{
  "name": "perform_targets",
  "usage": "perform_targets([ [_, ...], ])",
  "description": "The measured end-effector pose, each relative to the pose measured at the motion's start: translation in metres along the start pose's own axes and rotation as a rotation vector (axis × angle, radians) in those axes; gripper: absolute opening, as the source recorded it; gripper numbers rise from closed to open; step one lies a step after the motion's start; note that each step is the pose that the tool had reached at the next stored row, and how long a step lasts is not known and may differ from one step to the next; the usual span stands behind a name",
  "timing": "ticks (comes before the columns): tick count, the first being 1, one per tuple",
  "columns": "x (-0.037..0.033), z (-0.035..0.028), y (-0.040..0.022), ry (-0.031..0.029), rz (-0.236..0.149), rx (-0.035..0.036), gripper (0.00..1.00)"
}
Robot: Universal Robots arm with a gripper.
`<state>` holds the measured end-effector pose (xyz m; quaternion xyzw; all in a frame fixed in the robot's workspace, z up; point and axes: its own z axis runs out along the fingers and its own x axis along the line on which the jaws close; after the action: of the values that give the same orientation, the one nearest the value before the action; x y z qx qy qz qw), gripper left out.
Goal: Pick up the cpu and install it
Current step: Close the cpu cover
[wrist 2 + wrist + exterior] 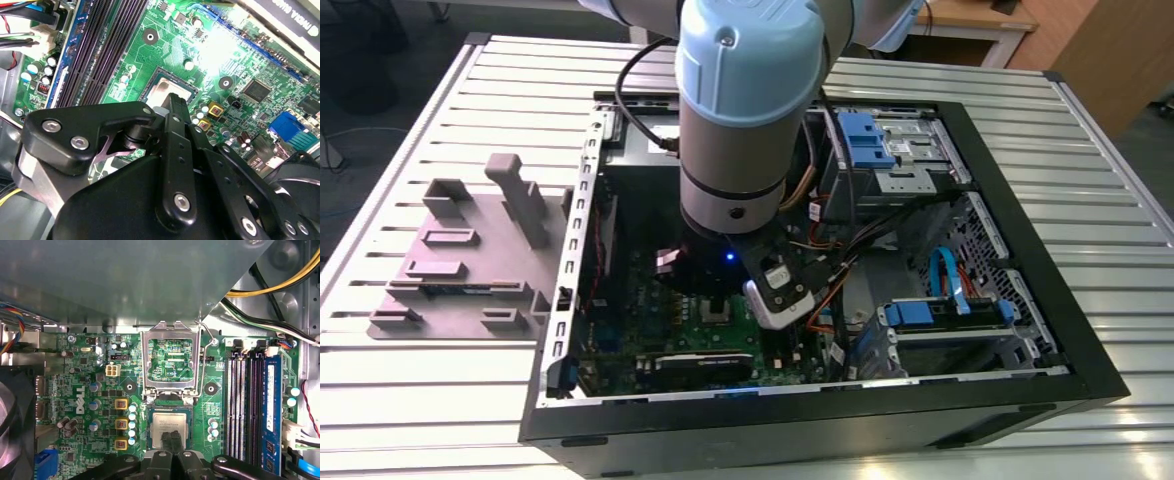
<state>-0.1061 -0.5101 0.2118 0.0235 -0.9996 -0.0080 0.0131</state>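
Note:
The cpu (170,423), a silver square chip, lies flat in its socket on the green motherboard (90,405); it also shows in the second wrist view (165,91). The socket's metal bracket (170,360) stands flipped open beside it. My gripper (170,441) hangs right over the cpu's near edge, its two black fingers (172,107) pressed together with nothing between them. I cannot tell whether the tips touch the chip. In the exterior view the arm (740,120) reaches straight down into the open computer case (1041,330).
Memory slots (240,405) run alongside the socket, and loose cables (270,295) cross the case wall. A fan (12,425) sits at the board's edge. On the slatted table at the exterior view's left stands a mauve-grey tray (460,265) with upright blocks.

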Motion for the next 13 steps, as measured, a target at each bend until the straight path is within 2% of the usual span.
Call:
perform_targets([
  [13,-0.0053,-0.0002,-0.0003,0.0000,0.000,0.0000,0.11],
])
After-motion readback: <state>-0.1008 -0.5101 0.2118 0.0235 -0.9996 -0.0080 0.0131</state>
